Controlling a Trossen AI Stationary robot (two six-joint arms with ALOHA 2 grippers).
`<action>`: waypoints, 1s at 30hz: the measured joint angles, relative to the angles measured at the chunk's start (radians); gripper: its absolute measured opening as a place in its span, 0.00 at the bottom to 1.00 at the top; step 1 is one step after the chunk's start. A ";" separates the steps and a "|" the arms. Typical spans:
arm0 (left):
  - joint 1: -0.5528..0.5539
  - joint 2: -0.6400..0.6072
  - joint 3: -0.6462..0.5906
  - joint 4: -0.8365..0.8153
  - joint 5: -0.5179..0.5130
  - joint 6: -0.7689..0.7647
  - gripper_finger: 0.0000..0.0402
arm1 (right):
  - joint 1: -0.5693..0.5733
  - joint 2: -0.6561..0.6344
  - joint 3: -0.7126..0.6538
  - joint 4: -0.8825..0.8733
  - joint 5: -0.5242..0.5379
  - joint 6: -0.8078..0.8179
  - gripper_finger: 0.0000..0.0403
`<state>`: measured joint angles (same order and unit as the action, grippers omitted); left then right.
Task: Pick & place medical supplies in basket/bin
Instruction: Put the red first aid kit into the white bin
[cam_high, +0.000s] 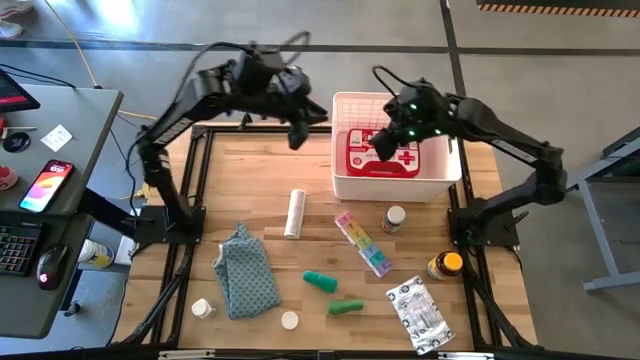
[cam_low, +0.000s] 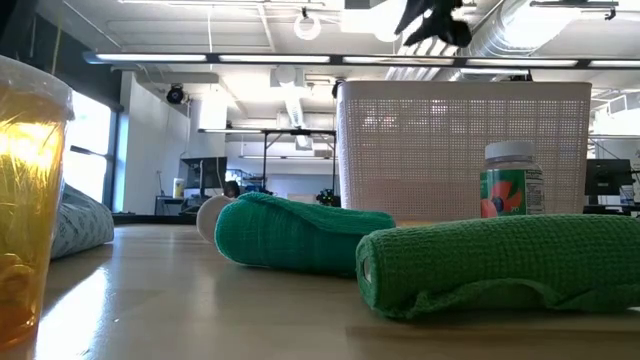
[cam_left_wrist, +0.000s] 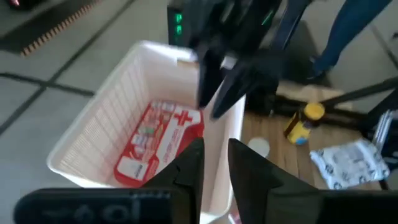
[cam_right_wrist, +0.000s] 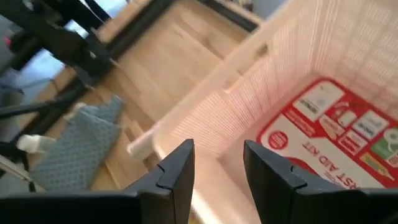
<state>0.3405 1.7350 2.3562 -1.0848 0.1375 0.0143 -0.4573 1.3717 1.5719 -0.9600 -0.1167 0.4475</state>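
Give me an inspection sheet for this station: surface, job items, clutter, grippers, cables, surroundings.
Surface: wooden table, bare between items.
Job's things: red first-aid case lies in the white bin. On the table: white roll, rainbow pill organizer, white pill bottle, amber bottle, two green tubes, silver-white packet.
Clutter: blue-grey cloth.
Grippers: left gripper beside the bin's rim, empty, jaws narrowly apart. Right gripper above the bin, open, empty.
Cables: yellow cable on the floor.
Surroundings: side desk with phone and mouse.
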 joint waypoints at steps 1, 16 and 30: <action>0.000 -0.016 0.000 -0.010 0.002 0.000 0.25 | -0.012 0.016 0.000 -0.003 -0.014 -0.008 0.32; 0.000 -0.147 0.000 -0.131 0.026 0.038 0.12 | -0.087 0.350 0.504 -0.434 0.062 -0.245 0.32; 0.000 -0.176 -0.001 -0.209 0.017 0.059 0.13 | -0.131 0.442 0.323 -0.544 -0.153 -0.252 0.32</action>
<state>0.3405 1.5593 2.3554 -1.2937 0.1543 0.0731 -0.5888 1.8141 1.8953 -1.5040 -0.2696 0.1953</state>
